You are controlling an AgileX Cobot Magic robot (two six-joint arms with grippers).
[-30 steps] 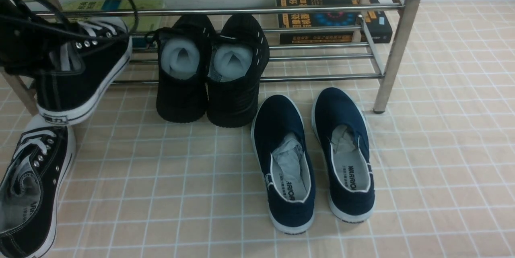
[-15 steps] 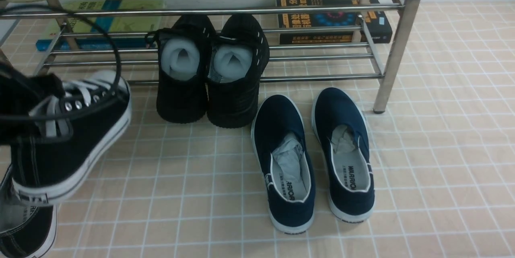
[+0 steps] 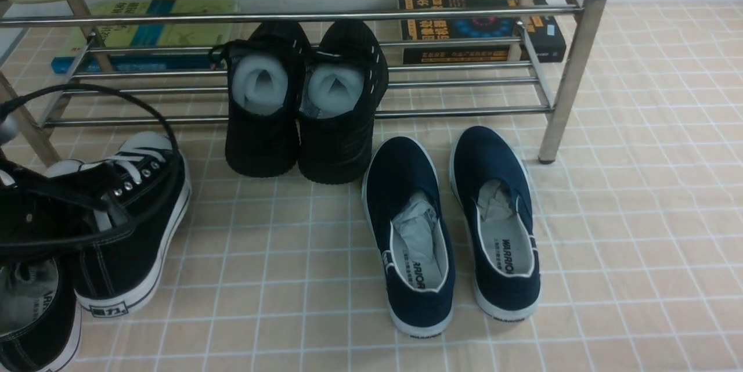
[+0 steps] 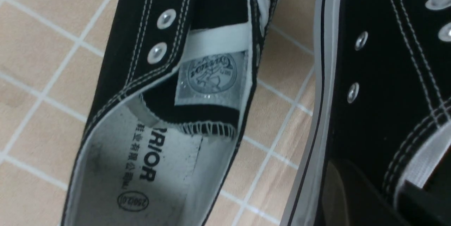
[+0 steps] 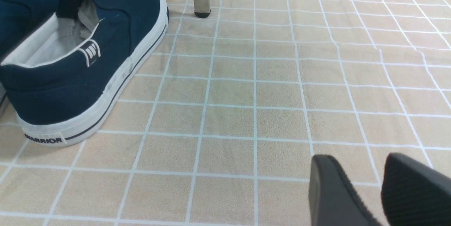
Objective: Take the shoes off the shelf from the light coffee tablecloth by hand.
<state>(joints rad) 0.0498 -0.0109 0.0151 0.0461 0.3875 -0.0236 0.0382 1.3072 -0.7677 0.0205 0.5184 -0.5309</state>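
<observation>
**A:** Where were the shoes (image 3: 133,227) when you stopped?

**B:** Both were off the shelf (image 3: 573,70). One sat on the light coffee tablecloth (image 3: 638,215) on the desk and the other was on it or just above it, in front of the shelf's left end. One was close to the shelf's left leg. Its mate (image 3: 29,314) lay beside it, further out from the shelf.

**A:** Which way did the near one point?

**B:** Its white toe pointed at the shelf and its heel pointed away. So its long side ran from the shelf out toward you.

**A:** And your left pincer (image 3: 64,215)?

**B:** It was right on that shoe, at the opening. One finger (image 4: 345,197) lay against the shoe's side wall. I could not tell if it was squeezing or had let go.

**A:** What about your right pincer (image 5: 380,194)?

**B:** Its fingers were apart, with nothing between them. It hung low over the cloth, out in front of the shelf's right leg. It was well apart from the shoes, with the navy slip-ons (image 3: 453,233) in between.

**A:** So which arm was the one for the next bit?

**B:** Your left one, I think. It was the near one. You likely only needed to make sure the shoe was down and free and lift the arm away from the shelf, gently, so the shoe did not tip.
</observation>
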